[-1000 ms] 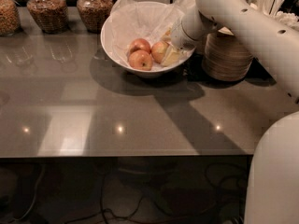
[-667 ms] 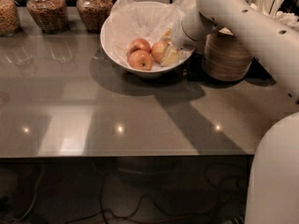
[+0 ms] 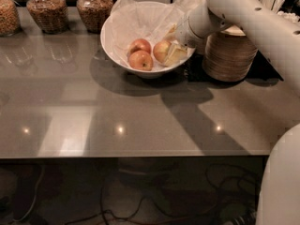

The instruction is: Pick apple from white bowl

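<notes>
Your gripper [image 3: 176, 55] is inside the white bowl [image 3: 105, 34], at its right side, just beside the apple [image 3: 161, 49]. It has closed. Centre it on that apple, then lift straight up, clear of the rim. The bowl also holds two other apples [image 3: 141, 60]. The jars [image 3: 93, 6] left of the bowl hold brown dry food.

Glossy grey table [image 3: 140, 121], white bowl [image 3: 114, 39] placed back centre, three filled jars [image 3: 44, 13] lined back left, stacked beige bowls [image 3: 228, 55] set just right of it, gripper [image 3: 174, 54] seen inside white bowl.
</notes>
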Motion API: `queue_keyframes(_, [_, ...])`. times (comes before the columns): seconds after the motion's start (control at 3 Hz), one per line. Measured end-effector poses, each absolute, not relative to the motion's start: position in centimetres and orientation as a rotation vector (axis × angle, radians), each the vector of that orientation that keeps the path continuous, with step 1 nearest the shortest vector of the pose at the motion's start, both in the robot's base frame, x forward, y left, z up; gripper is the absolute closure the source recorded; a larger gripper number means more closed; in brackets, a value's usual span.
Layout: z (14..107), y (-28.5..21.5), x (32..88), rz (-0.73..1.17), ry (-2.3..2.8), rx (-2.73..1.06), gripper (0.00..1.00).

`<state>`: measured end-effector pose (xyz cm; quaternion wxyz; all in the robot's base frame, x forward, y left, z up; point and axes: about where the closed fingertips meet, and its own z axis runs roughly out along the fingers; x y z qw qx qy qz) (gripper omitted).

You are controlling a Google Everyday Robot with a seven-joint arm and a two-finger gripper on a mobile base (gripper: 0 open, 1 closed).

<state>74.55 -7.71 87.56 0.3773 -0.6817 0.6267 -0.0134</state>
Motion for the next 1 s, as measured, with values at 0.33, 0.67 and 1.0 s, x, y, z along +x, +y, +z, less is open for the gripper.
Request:
queue_keyframes(0.33, [90.5,-8.0,74.0,-0.033,1.559,-1.708,1.00])
queue_keyframes(0.67, [93.6,-8.5,72.9,-0.029,1.513,-1.685,1.00])
queue_keyframes(1.0, [95.5,-8.8,72.2,-0.027,1.484,-1.671,1.00])
